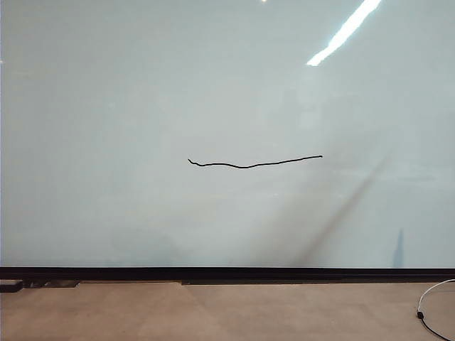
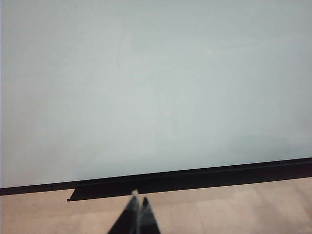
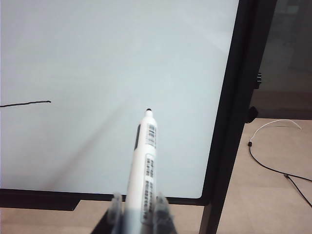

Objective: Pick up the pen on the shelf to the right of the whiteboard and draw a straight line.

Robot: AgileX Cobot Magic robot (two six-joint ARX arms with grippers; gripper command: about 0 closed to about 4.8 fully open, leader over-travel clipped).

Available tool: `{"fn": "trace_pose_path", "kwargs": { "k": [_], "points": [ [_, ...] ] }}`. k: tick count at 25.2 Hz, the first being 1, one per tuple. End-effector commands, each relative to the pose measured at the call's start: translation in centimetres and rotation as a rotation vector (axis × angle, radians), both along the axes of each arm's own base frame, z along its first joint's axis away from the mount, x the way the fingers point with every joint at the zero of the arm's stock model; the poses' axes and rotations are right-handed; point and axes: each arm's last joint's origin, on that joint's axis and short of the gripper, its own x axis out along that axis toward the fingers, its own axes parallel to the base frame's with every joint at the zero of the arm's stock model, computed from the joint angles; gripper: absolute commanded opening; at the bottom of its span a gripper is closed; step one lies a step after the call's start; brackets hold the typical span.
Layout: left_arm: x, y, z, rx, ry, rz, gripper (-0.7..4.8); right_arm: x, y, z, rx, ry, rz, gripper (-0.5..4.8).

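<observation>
Right now I see the left gripper (image 2: 138,204) in its wrist view hanging low before the very large glossy pale grey-white whiteboard (image 1: 142,92), its two dark fingers pressed together with nothing between them, pointing toward the black rail (image 2: 195,178) along the board's lower edge. Further along, near the middle of the board, I can read the thin black, slightly wavy marker line (image 1: 252,163); it runs roughly level, its left end hooking up a little. On the right, the right gripper (image 3: 138,204) is clamped around the slim white-barrelled pen (image 3: 145,156) with a black printed band. The pen's dark tip points at the board near its right edge, clear of the surface and well apart from the line's right end (image 3: 27,103). Beyond the board's black right frame, a white cable (image 3: 273,124) lies on the brown floor (image 3: 273,204).
</observation>
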Motion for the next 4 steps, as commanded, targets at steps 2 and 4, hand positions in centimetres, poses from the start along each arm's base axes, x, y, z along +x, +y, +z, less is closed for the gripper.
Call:
{"fn": "trace_pose_path", "kwargs": {
  "k": [2,4],
  "points": [
    [-0.02,-0.01,0.17,0.001,-0.009,-0.001,-0.05,0.05,-0.01,-0.17,0.002,-0.001,-0.003,-0.08],
    [-0.02,-0.01,0.17,0.001,-0.009,-0.001,-0.05,0.05,-0.01,-0.17,0.002,-0.001,-0.002,-0.08]
  ]
}}
